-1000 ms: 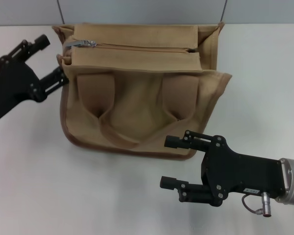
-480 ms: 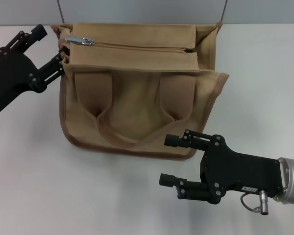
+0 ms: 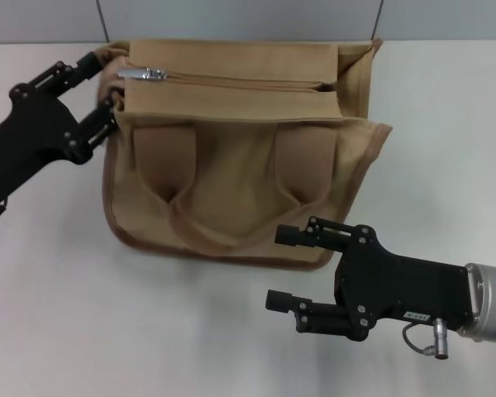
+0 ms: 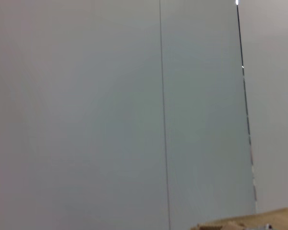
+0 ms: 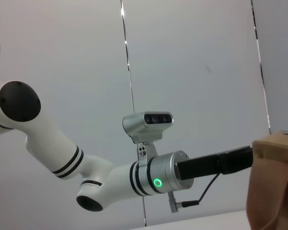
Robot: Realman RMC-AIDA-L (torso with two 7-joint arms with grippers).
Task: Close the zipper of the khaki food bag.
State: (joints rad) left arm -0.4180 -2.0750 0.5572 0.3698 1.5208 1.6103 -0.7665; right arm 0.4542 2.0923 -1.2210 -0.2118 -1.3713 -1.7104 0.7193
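Head view
Khaki food bag [image 3: 240,157]: stands on the white table [image 3: 58,314], toward the far side and a little left of centre, its broad front panel facing the camera and its strap handle hanging down over that panel.
Zipper [image 3: 231,81]: runs along the top panel from left to right; the silver pull tab [image 3: 142,74] lies at the left end of the track.
Left gripper [image 3: 99,91]: at the bag's upper left corner, its fingers spread, one finger along the far edge of the corner and the other against the near side, so the corner sits between them; whether they press the cloth cannot be told.
Right gripper [image 3: 285,269]: low over the table just in front of the bag's lower right corner, fingers spread apart and holding nothing, pointing left.

Left wrist view
Wall [image 4: 110,110]: a plain grey panel with a thin vertical seam fills nearly the whole picture.
Khaki food bag [image 4: 249,224]: only a thin strip of tan cloth shows at one corner, with a tiny glint of metal on it; the gripper's own fingers are not seen here.

Right wrist view
Left arm [image 5: 86,167]: white segments with black rings, a green ring light and a grey camera mounted on the wrist; its black end reaches to the bag.
Khaki food bag [image 5: 273,182]: a tan edge at the side of the picture, touching the black end of the left arm.
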